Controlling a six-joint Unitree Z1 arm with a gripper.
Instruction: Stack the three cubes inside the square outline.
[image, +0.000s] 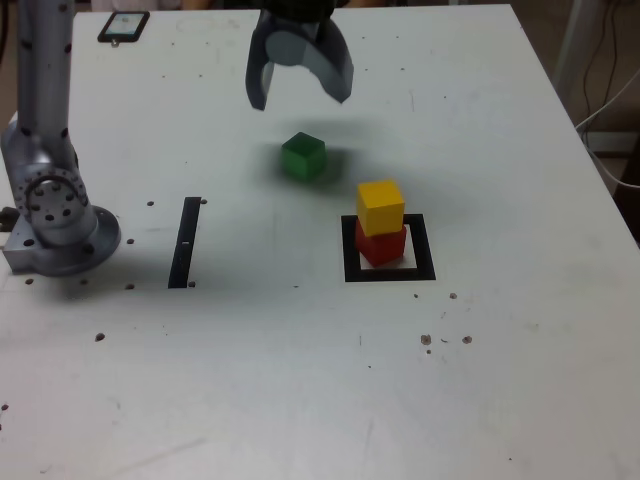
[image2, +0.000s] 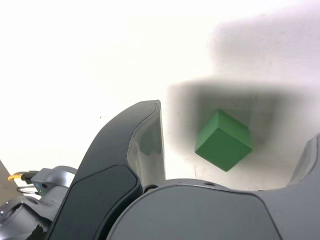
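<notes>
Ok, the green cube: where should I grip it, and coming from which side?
From above. The green cube sits alone on the table, turned at an angle to the open gripper, so probably rotate the wrist and close on two opposite vertical faces, not its corners.

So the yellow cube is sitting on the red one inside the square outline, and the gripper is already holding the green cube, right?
Not quite. The yellow cube does sit on the red cube inside the square outline, but the gripper is open and empty above the green cube, which rests on the table, as the exterior view shows.
</notes>
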